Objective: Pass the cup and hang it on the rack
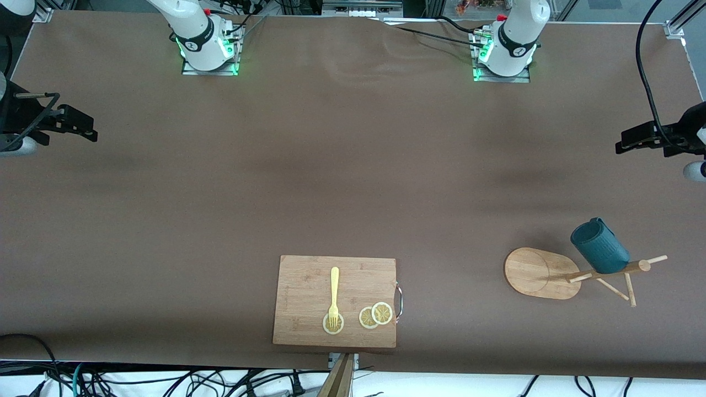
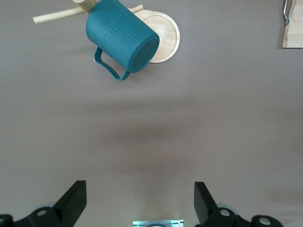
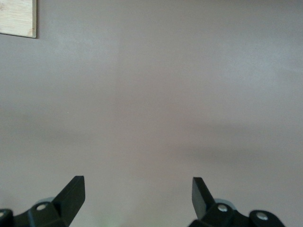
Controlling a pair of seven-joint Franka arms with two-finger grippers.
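The cup (image 1: 600,246) hangs on the rack (image 1: 538,273), apparently on a peg (handle free). Both grippers, left (image 2: 140,201) and right (image 3: 138,197), wait spread wide over bare table (image 1: 331,165).

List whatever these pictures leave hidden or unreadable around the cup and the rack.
- Cup mouth and inside: front view shows only the ribbed side, left wrist view only its bottom.
- Rack peg carrying the cup: covered by the cup in both views.
- Rack post top: cut off by the left wrist view's edge.
- Cutting board: only corners show in the wrist views.
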